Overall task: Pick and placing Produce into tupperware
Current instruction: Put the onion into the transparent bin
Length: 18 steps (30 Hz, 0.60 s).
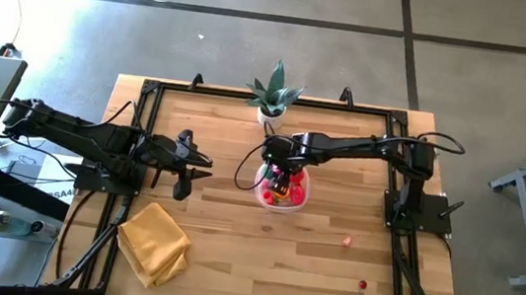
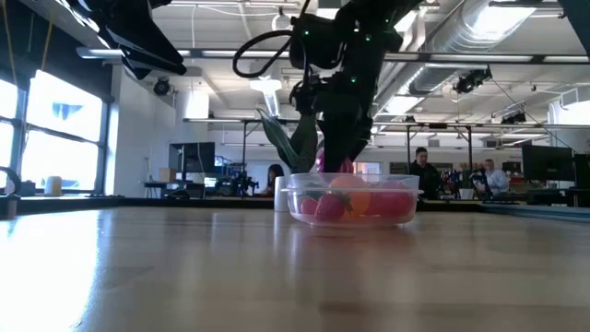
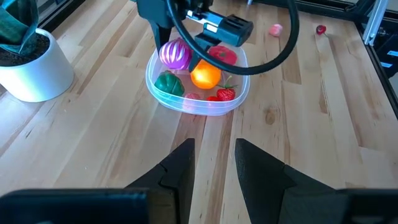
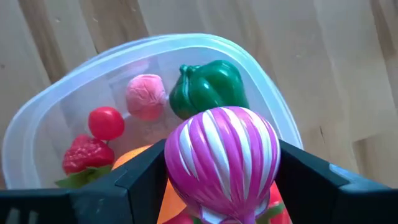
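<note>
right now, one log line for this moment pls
right hand: shut on striped onion, over tub | left hand: mostly shut, waiting | loose: two pieces

Lighting from my station: overhead view evenly lit; the table [image 1: 260, 256] reads bright, the arms cast only short soft shadows, and the floor shows a mild sheen.

Low view is backlit. Windows at the side and ceiling lamps flare white, so the right gripper [image 2: 339, 157] and its arm appear as near-silhouettes. The near tabletop is soft and out of focus, and the far room is hazy.

Left wrist view: bright, warm wood, small highlights on the tupperware [image 3: 155, 93] rim.

Right wrist view: the magenta striped vegetable [image 4: 221, 155] is glossy, with white stripes; the fingers [image 4: 143, 186] are dark.
</note>
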### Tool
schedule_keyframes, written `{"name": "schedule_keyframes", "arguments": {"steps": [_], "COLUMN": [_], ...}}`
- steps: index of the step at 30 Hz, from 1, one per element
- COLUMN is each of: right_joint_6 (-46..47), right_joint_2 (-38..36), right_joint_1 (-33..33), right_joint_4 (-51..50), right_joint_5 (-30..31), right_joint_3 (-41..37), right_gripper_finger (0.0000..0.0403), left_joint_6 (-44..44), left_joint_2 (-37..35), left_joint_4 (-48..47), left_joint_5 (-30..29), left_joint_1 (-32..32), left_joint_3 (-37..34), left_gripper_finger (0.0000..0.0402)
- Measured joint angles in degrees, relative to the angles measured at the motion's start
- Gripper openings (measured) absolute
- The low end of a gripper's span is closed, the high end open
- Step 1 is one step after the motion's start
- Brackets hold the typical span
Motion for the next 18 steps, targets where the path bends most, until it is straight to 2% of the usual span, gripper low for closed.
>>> {"name": "schedule_keyframes", "arguments": {"steps": [18], "right_joint_6": [-2.9], "right_joint_2": [0.0], "right_joint_1": [0.1], "right_joint_4": [0.9], "right_joint_5": [0.4], "right_joint_3": [-0.5], "right_gripper_finger": [0.0259], "left_joint_6": [0.0], "left_joint_2": [0.0], "left_joint_4": [0.0], "left_joint_5": [0.0], "left_joint_1": [0.0], "left_joint_3": [0.0], "left_gripper_finger": [0.0106]}}
